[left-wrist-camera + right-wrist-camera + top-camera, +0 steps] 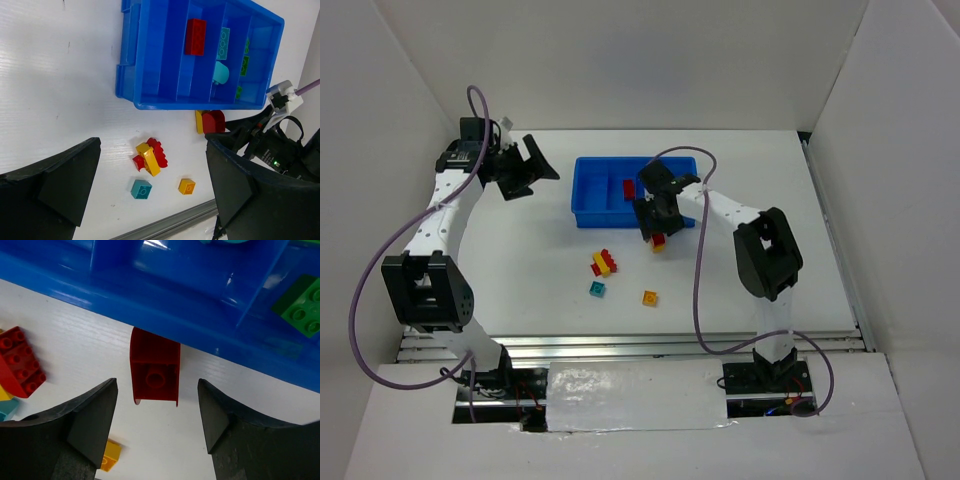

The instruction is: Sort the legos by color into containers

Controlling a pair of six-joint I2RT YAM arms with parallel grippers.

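The hollow red plastic brick point(154, 371), likely light, stiff and slick, lay beside the blue plastic tray point(150, 305). The right end effector point(156, 392) gaped wide, framing it; its flat sides suited pinching.

- Robotics lab, a boxed-in bench cell.
- Plain white panel walls point(620, 60) close off a white table point(520, 260) on three sides.
- The left arm point(430, 225) and right arm point(765, 250) are bolted at the near edge, with exposed purple cables point(360, 300) looping off them.
- An aluminium rail point(620, 345) and a taped sheet point(635, 400) run along the front.
- Props on the table are toy bricks point(604, 263) and a blue tray point(586, 200).
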